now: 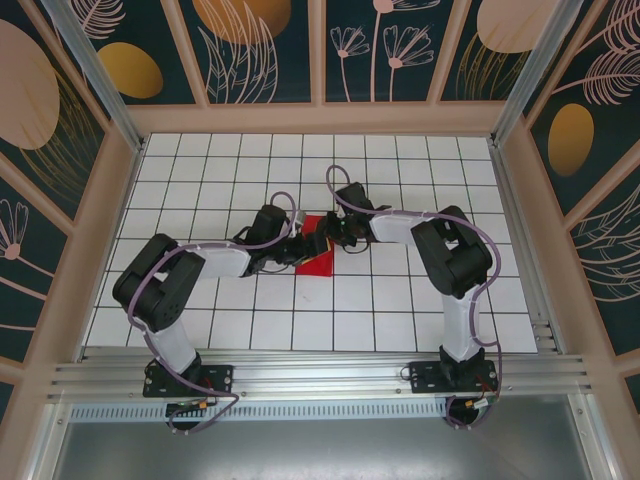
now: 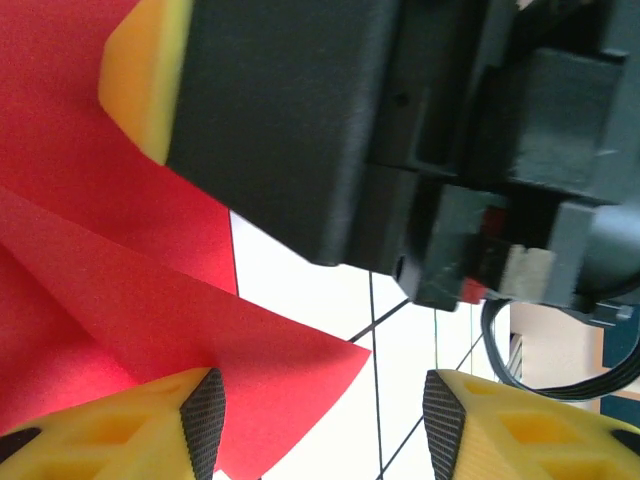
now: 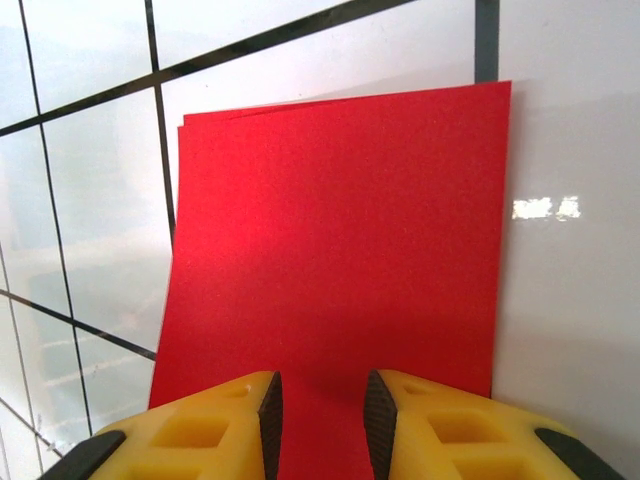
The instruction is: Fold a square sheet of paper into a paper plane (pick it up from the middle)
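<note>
Folded square sheet of paper (image 3: 340,240) lies flat mid-counter (image 1: 400,300). Right hand (image 3: 322,415): narrowly apart over one edge, clamping nothing. Left hand (image 2: 318,425): wide apart at a loose flap. Best move: pin the layers, align edges, then crease slowly.

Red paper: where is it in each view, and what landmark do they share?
Top external: red paper at the middle of the table.
Left wrist: red paper fills the left half.
Right wrist: red paper centred, reaching bottom edge.
Shared: the table's dark grid lines.
</note>
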